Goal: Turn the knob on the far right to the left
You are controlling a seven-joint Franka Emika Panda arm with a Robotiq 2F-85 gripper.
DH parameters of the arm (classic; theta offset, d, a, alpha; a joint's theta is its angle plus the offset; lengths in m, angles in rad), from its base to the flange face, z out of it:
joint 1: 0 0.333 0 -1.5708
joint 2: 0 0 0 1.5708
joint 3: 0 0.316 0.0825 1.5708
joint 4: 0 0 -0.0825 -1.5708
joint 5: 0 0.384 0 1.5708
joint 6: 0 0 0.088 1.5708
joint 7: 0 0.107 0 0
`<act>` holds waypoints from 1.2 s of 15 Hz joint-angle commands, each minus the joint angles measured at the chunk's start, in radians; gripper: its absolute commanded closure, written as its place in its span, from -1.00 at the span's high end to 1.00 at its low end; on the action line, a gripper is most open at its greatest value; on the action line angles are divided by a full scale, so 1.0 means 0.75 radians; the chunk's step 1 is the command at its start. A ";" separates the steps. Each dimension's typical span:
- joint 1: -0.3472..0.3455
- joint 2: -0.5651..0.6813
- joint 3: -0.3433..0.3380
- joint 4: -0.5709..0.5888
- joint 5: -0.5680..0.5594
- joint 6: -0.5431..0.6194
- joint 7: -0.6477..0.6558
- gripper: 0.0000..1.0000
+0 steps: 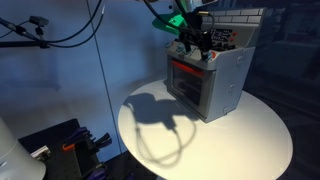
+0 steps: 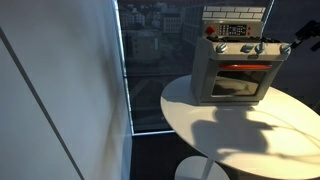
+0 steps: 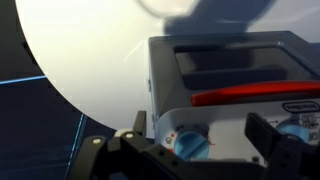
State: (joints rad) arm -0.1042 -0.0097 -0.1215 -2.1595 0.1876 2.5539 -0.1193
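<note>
A grey toy stove [image 2: 205,75] stands on a round white table [image 2: 240,125]. Its row of pale-blue knobs runs along the front top. The knob at the right end [image 2: 276,47] shows in the wrist view [image 3: 190,145] as a pale-blue disc at the stove's corner. My gripper [image 3: 200,127] is open, with one black finger on each side of this knob and a gap to both. In both exterior views the gripper [image 1: 196,45] [image 2: 289,46] hovers at that end of the stove's front top edge. The gripper partly hides the knob in one exterior view.
A neighbouring pale-blue knob [image 3: 300,130] sits just past one finger. A red oven-door handle [image 3: 255,93] lies below the knobs. The stove's back panel with a red button [image 2: 210,30] rises behind. Cables and dark equipment [image 1: 60,145] lie beside the table.
</note>
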 commanded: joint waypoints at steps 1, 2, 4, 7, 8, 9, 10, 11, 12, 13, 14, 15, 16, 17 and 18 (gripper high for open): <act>0.003 -0.028 0.010 -0.053 0.076 0.108 -0.012 1.00; 0.004 -0.027 0.012 -0.062 0.097 0.135 -0.015 1.00; 0.007 -0.022 0.017 -0.078 0.146 0.188 -0.026 1.00; 0.018 -0.017 0.029 -0.103 0.265 0.275 -0.064 1.00; 0.024 -0.015 0.032 -0.111 0.318 0.306 -0.091 1.00; 0.030 -0.014 0.036 -0.117 0.368 0.334 -0.116 1.00; 0.035 -0.013 0.040 -0.122 0.415 0.356 -0.143 1.00; 0.041 -0.012 0.043 -0.124 0.463 0.378 -0.169 1.00; 0.048 -0.009 0.045 -0.126 0.514 0.408 -0.195 1.00; 0.054 -0.007 0.047 -0.126 0.559 0.426 -0.219 1.00; 0.058 -0.004 0.048 -0.123 0.602 0.439 -0.242 1.00; 0.061 -0.001 0.050 -0.120 0.645 0.448 -0.262 1.00; 0.062 0.001 0.051 -0.118 0.677 0.456 -0.278 1.00; 0.064 0.002 0.052 -0.116 0.710 0.463 -0.295 1.00; 0.066 0.002 0.053 -0.115 0.743 0.472 -0.314 1.00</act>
State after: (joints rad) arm -0.0592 -0.0084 -0.0842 -2.2508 0.6685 2.8839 -0.2975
